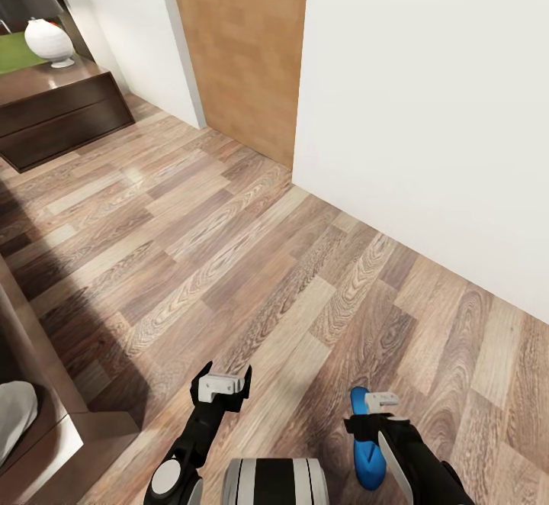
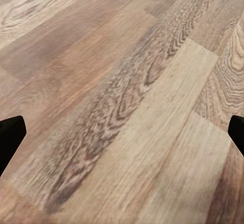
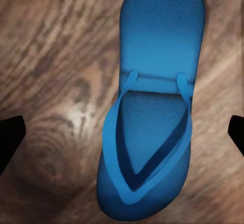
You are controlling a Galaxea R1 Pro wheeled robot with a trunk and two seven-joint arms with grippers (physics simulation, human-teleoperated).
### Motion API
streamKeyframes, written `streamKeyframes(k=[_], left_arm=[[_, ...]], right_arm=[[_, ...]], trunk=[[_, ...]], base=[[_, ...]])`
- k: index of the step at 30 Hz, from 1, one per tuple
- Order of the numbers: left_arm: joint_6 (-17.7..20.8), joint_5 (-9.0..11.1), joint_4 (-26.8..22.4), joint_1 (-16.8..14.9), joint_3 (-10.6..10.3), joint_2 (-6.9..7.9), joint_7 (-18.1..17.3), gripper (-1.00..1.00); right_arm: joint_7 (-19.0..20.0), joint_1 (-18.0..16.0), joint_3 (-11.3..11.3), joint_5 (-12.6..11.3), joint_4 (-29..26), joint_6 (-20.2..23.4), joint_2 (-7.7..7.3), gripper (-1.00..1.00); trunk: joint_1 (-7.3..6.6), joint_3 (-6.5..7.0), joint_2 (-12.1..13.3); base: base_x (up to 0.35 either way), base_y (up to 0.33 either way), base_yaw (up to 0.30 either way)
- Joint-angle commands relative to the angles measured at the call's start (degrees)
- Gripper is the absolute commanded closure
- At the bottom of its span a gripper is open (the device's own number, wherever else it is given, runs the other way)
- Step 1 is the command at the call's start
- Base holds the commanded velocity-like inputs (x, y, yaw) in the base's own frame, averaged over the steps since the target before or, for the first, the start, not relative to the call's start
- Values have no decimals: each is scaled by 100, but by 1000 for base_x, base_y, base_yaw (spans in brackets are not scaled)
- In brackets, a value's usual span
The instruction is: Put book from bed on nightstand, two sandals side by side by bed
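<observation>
right gripper [image 1: 379, 402] jaws apart over bright blue flip-flop sandal [image 3: 152, 107] | left gripper [image 1: 223, 384] spread, empty | advice: descend centred, pinch across the strap

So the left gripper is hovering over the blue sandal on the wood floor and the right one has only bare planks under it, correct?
Not quite: the sides are swapped. The blue sandal lies under the right gripper, as the right wrist view shows, with both fingers spread wide and not touching it. The left gripper has only bare wood floor beneath it, as the left wrist view shows.
</observation>
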Motion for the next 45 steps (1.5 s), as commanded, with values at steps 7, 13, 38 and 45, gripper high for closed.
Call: streamKeyframes(k=[7, 13, 38, 45], left_arm=[[-15, 2, 1, -1, -2, -1, 4, -100], [-15, 1, 1, -1, -1, -1, 4, -100], [-18, -6, -7, -1, 5, 3, 4, -100], [-37, -2, -556, 16, 46, 62, 12, -100]], right_arm=[[6, -1, 12, 8, -5, 3, -7, -100], [6, -1, 9, 8, -4, 0, -7, -100], [-12, -1, -5, 8, -4, -1, -24, -100], [-12, -1, -5, 8, -4, -1, -19, -100]], trunk=[[-1, -3, -1], [-1, -3, -1], [-1, -3, -1], [-1, -3, -1]], base=[[0, 0, 0], [0, 0, 0], [0, 0, 0], [0, 0, 0]])
